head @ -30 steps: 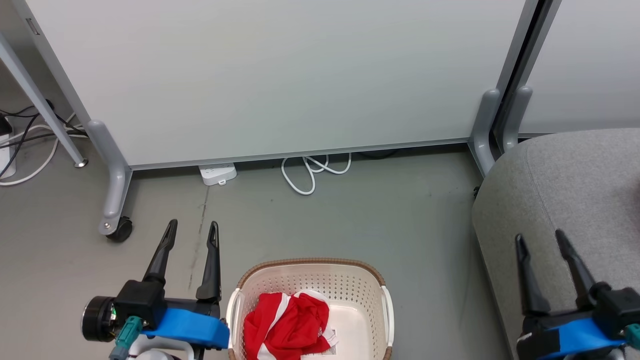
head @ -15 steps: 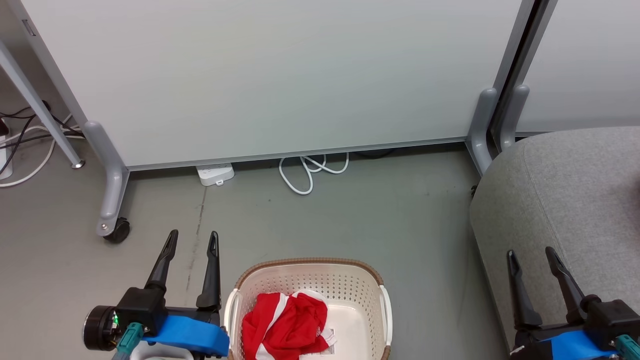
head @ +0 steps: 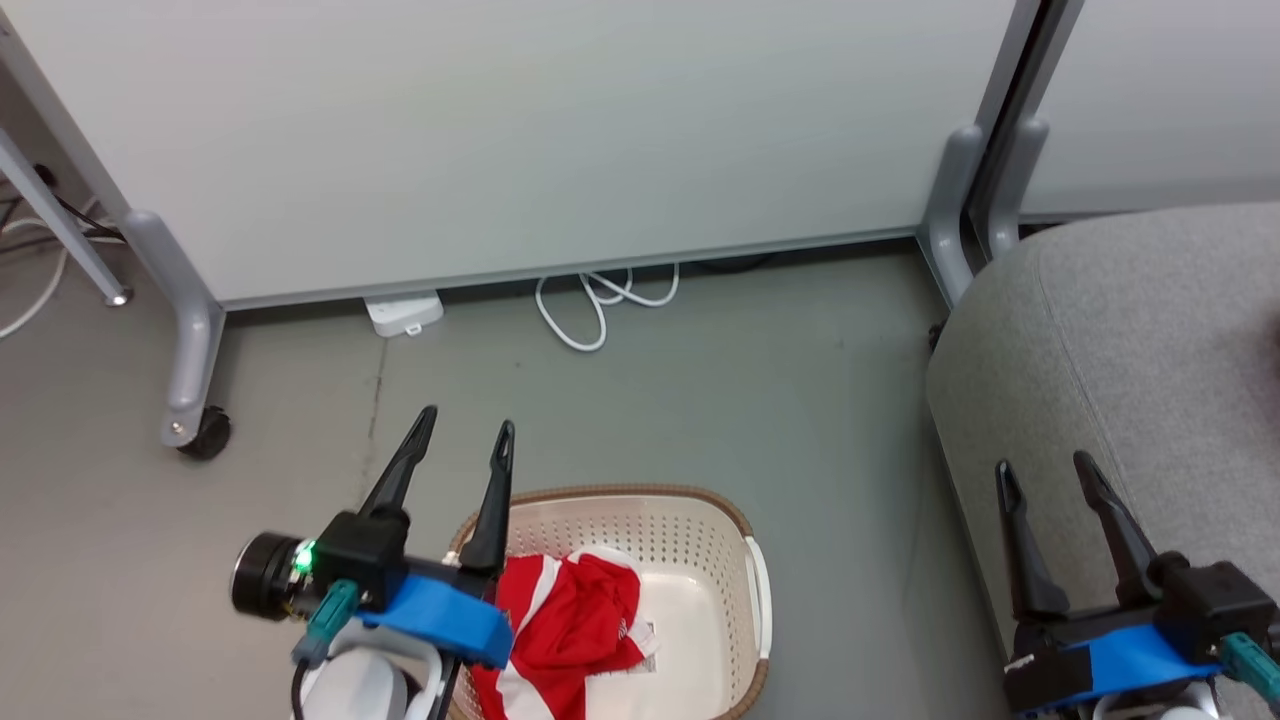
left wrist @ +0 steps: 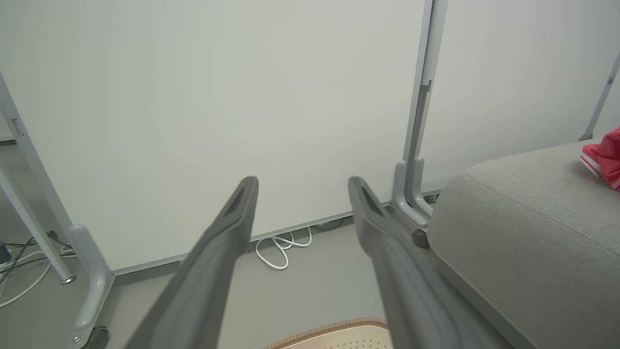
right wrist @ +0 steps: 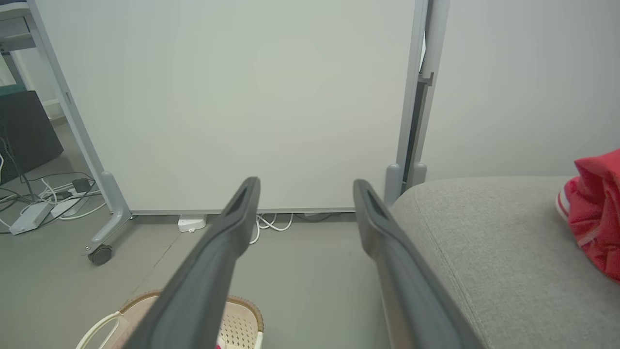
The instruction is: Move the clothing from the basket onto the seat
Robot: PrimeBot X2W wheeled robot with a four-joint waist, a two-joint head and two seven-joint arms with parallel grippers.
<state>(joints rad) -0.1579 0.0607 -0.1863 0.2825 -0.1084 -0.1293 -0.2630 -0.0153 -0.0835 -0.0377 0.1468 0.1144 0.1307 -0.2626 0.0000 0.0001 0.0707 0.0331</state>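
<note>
The cream basket [head: 742, 600] with a brown rim stands on the floor at the bottom centre, and its rim shows in the left wrist view [left wrist: 334, 334] and the right wrist view [right wrist: 242, 315]. Red clothing [head: 575, 620] with white stripes lies crumpled in its left half. My left gripper [head: 467, 420] is open, above the basket's left rim, its fingers pointing toward the partition [left wrist: 302, 182]. The grey seat [head: 1130, 330] fills the right side. My right gripper [head: 1042, 463] is open over the seat's left edge. Another red garment [right wrist: 598, 213] lies on the seat [right wrist: 484, 228].
A white partition on grey legs [head: 190, 340] with a castor [head: 205, 438] stands behind the basket. A white power strip [head: 405, 313] and a looped white cable [head: 590, 305] lie at its foot. A second partition leg [head: 950, 220] stands beside the seat.
The camera has shifted a little. My left gripper has swung right and forward, from beside the basket to above its left rim. The right gripper has barely moved.
</note>
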